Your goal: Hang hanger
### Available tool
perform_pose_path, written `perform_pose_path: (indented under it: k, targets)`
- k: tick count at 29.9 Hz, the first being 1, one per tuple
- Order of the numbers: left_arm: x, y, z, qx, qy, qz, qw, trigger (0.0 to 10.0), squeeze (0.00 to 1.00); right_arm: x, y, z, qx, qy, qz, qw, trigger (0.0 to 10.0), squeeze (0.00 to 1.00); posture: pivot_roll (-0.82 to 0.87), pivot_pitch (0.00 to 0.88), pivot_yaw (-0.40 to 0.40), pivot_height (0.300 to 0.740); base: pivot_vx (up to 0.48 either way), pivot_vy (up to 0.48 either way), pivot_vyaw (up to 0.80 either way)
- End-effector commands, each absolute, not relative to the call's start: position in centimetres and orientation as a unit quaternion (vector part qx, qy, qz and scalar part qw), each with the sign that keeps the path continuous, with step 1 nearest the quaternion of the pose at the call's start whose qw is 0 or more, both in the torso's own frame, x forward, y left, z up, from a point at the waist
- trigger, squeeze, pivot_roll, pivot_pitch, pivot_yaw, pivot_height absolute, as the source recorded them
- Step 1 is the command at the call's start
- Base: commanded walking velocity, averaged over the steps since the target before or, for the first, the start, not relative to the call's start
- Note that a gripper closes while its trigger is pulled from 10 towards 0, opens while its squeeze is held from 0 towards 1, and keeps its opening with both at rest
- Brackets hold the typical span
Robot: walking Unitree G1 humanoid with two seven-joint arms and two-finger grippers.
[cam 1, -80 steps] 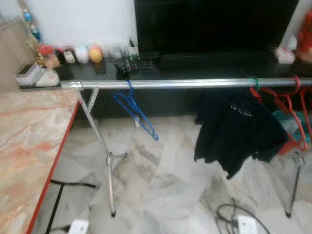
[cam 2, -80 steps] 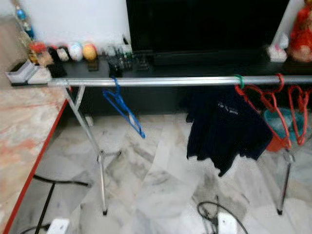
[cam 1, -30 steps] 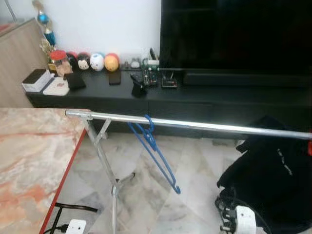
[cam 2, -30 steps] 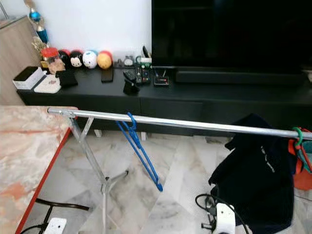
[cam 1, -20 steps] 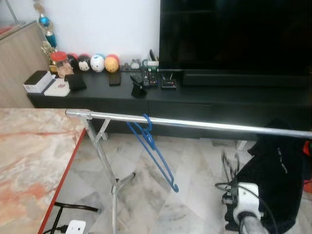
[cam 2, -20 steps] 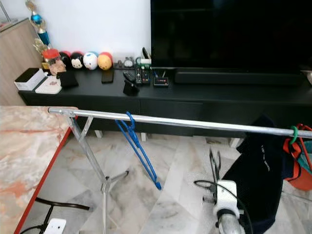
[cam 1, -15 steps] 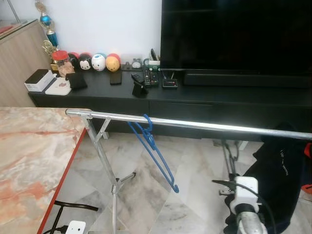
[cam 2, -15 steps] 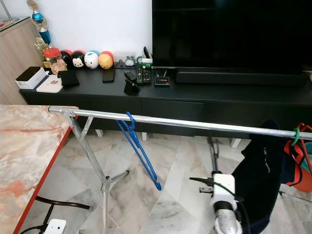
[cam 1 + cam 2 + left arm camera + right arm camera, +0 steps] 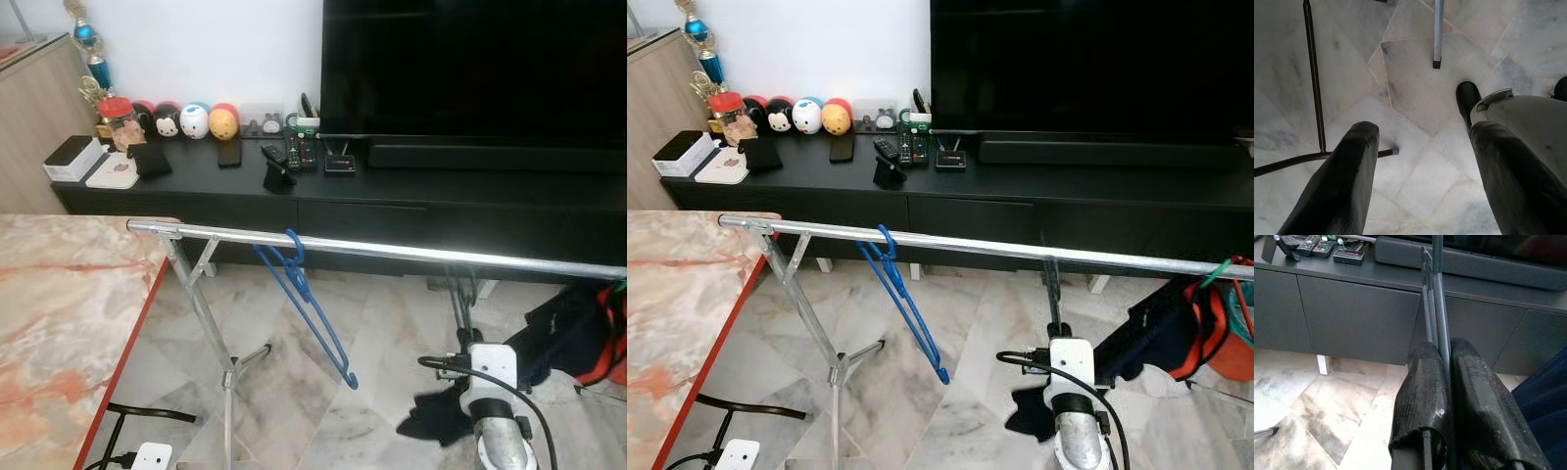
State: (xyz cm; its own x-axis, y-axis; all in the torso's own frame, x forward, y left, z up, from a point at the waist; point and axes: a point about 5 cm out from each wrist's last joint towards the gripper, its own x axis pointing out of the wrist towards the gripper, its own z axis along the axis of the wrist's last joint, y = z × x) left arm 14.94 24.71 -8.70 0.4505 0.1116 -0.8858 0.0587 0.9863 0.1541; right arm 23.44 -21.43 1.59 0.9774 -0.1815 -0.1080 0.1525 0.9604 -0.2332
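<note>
Our right gripper [image 9: 1442,377] has its two black fingers pressed tight together on the thin grey hanger [image 9: 1432,289], which stands up between the pads and rises toward the silver rail [image 9: 1019,250]; we judge it is held upright like this so the hook end can be carried up over the rail and dropped onto it. In the right eye view the hanger [image 9: 1050,284] sits at about 5 o'clock, just under the rail, with the dark blue garment [image 9: 1151,333] hanging apart from it, to its right, and trailing down toward the marble floor [image 9: 950,392]. The blue hanger [image 9: 906,313] already hangs from the rail at roughly 9 o'clock of ours, well apart. The head views give us the whole rail and the black TV cabinet [image 9: 970,211] behind it, but the grip itself is too small there; the right wrist view supplies it, showing the pads shut on the hanger's stem. Our left gripper [image 9: 1420,181] hangs idle with its fingers spread wide, holding nothing, above the floor and the rack's foot [image 9: 1437,34].
</note>
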Motion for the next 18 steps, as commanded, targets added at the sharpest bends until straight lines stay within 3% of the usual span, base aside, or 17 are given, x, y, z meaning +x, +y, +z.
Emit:
perform_pose_path:
  k: [1,9,18]
  targets:
    - [14.8,24.9,-8.7,0.091,0.528,0.013,0.844,10.0,0.0,24.2,-21.6,2.2,-0.106,0.057,-0.094,0.988,10.0,0.0,-0.11,0.0,0.016,0.74,0.0,0.0,0.0]
    - [14.8,24.8,-8.7,0.088,0.529,0.011,0.844,10.0,0.0,26.9,-22.3,3.4,-0.09,0.064,-0.095,0.989,10.0,0.0,-0.12,0.0,0.02,0.74,0.0,0.0,0.0]
    - [14.7,24.8,-8.8,0.084,0.53,0.014,0.844,10.0,0.0,28.1,-20.8,2.6,-0.092,0.11,-0.022,0.989,10.0,0.0,-0.1,0.0,0.014,0.74,0.0,0.0,0.0]
